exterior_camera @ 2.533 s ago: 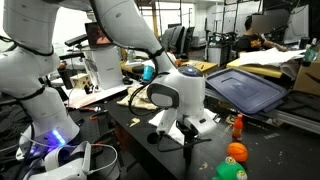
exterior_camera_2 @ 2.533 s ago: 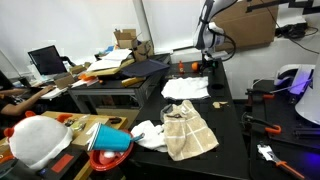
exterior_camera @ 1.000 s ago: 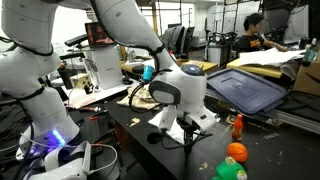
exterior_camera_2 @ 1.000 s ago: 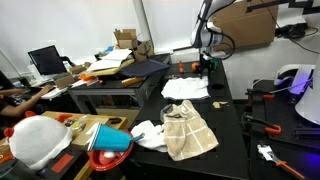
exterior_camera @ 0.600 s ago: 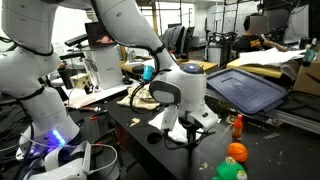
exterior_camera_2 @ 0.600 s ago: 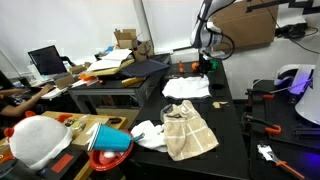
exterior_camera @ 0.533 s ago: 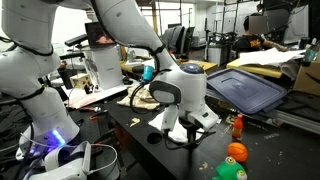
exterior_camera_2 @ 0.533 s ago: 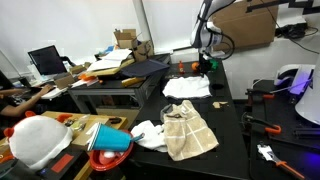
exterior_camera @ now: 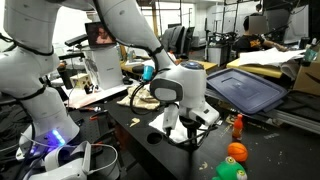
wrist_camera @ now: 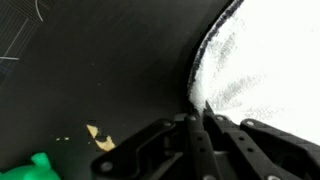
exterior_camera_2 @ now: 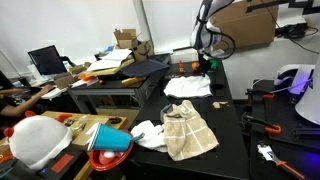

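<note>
My gripper [wrist_camera: 200, 118] points down at the black tabletop [wrist_camera: 90, 70], its fingers drawn together at the edge of a white cloth [wrist_camera: 265, 60]. A bit of the cloth's edge is pinched between the tips. In an exterior view the gripper [exterior_camera: 190, 134] sits low over the table beneath the white wrist, with the cloth [exterior_camera: 207, 119] bunched beside it. In an exterior view the gripper [exterior_camera_2: 205, 64] is at the far end of the table, just beyond the white cloth [exterior_camera_2: 186, 88].
Orange and green toys [exterior_camera: 236, 152] and a small orange bottle [exterior_camera: 238, 125] stand near the gripper. A green object [wrist_camera: 40, 166] and a yellow scrap [wrist_camera: 100, 136] lie on the black top. A beige towel [exterior_camera_2: 188, 130], another white cloth [exterior_camera_2: 148, 133] and a blue cup [exterior_camera_2: 112, 140] lie nearer.
The fingers have closed together onto the white cloth's edge. The arm has barely moved.
</note>
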`<state>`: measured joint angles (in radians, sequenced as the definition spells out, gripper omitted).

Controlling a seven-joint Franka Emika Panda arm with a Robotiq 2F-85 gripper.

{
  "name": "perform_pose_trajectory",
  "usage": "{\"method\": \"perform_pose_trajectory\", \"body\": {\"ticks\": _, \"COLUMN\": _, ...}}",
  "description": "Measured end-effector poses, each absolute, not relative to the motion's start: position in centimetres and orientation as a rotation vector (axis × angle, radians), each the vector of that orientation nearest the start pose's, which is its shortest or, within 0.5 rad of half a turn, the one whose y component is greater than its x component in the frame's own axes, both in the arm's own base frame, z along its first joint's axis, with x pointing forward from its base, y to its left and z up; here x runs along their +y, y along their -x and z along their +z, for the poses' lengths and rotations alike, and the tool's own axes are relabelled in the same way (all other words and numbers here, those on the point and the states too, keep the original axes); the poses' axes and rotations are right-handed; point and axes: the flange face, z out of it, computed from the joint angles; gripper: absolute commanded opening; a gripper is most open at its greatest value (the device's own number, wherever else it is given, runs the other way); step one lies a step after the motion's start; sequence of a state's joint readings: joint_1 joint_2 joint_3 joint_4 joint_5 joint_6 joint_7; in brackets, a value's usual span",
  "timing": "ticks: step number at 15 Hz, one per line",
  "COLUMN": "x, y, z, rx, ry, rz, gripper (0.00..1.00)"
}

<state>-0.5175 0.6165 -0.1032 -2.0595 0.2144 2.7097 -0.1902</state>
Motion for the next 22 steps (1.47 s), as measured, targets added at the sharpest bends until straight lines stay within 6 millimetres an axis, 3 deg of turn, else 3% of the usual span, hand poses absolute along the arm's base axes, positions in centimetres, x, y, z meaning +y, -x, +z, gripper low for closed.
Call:
{"method": "perform_pose_trajectory", "body": {"ticks": 9, "x": -31.1, "y": -50.8, "z": 16.2, "rx": 0.816, "ry": 3.272, "rz": -0.020, "gripper": 0.02}}
{"method": "perform_pose_trajectory", "body": {"ticks": 16, "x": -29.3, "y": -52.5, "z": 19.5, "rx": 0.890, "ry": 3.336, "rz": -0.026, "gripper": 0.02}}
{"method": "perform_pose_trajectory", "body": {"ticks": 22, "x": -27.1, "y": -54.2, "z": 21.4, "rx": 0.917, "ry": 3.440, "rz": 0.073, "gripper": 0.02}}
